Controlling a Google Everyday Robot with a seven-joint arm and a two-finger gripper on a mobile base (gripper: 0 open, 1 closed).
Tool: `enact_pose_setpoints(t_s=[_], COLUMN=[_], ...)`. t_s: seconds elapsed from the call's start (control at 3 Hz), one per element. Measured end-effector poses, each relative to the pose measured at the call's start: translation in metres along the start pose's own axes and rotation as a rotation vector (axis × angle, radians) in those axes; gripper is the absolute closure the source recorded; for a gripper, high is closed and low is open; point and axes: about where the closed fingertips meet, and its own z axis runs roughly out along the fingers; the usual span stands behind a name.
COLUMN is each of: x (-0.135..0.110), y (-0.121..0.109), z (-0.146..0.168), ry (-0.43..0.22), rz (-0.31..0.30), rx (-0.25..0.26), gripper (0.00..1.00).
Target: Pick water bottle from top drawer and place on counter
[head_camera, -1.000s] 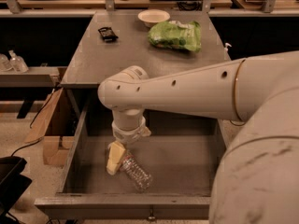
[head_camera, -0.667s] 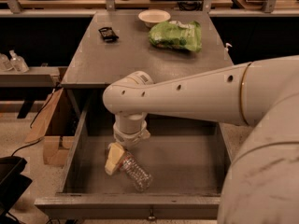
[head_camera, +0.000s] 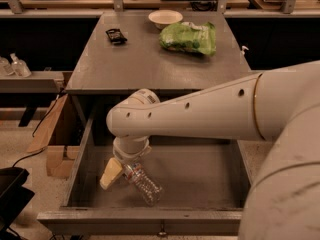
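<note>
The water bottle (head_camera: 145, 184), clear and ribbed, lies on its side on the floor of the open top drawer (head_camera: 200, 174), left of centre, its bottom towards the drawer front. My gripper (head_camera: 116, 175) hangs from the white arm (head_camera: 200, 114) down into the drawer, right at the bottle's upper end and touching or nearly touching it. The bottle's cap is hidden by the gripper. The counter (head_camera: 145, 59) is the grey top behind and above the drawer.
On the counter stand a white bowl (head_camera: 165, 18), a green bag (head_camera: 190, 38) and a small black object (head_camera: 116, 35). Pump bottles (head_camera: 15, 65) stand on a shelf at the left. A wooden box (head_camera: 55, 134) sits beside the drawer's left wall.
The arm has sunk a little and the gripper has shifted slightly left and down at the bottle's upper end. The bottle lies where it was.
</note>
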Motion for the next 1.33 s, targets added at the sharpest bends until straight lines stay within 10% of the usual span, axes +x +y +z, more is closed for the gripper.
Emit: enact_pose_setpoints(t_s=[1.33], x=[0.004], y=[0.008], z=[0.024], ry=[0.026], rz=[0.052], rx=[-0.006], gripper=[0.96])
